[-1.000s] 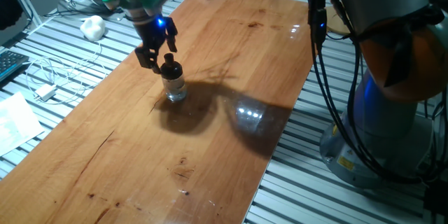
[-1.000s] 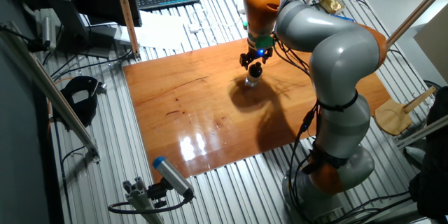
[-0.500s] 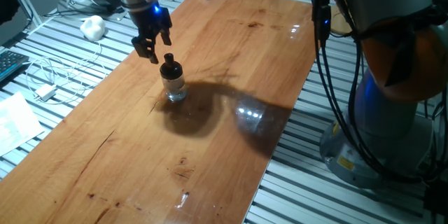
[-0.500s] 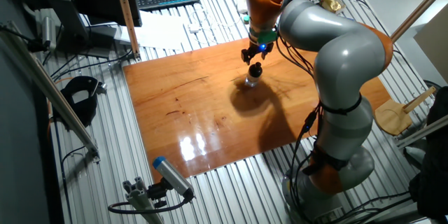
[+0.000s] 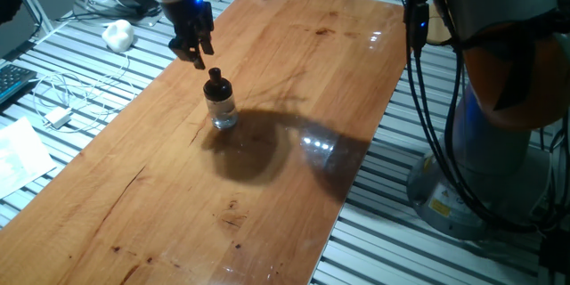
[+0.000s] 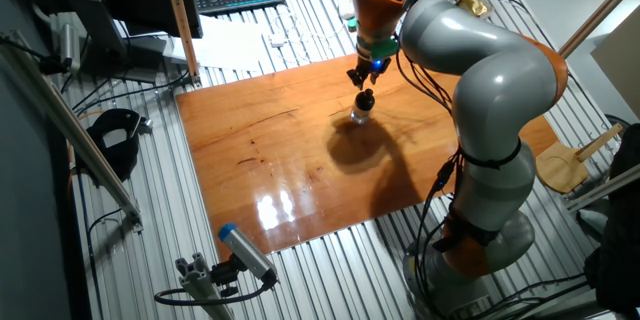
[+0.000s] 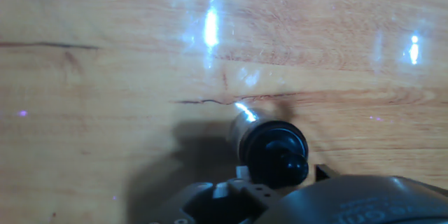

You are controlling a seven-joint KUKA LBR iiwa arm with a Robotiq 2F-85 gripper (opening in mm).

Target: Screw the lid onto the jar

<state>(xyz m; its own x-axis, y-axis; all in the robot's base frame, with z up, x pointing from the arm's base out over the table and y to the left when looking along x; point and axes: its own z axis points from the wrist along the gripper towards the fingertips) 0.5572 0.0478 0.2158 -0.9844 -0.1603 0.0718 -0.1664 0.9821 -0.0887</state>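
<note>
My gripper [image 5: 196,51] hangs above the wooden table [image 5: 294,80], clear of the jar [image 5: 221,107], with nothing held between my fingers; they stand apart. The jar stands upright on the table just below and beside me, and the black lid [image 5: 215,84] sits on its neck with its knob pointing up. In the other fixed view I am just above the jar [image 6: 361,113], and in the hand view the lid [image 7: 274,152] shows from above, near the lower edge, on top of the glass.
</note>
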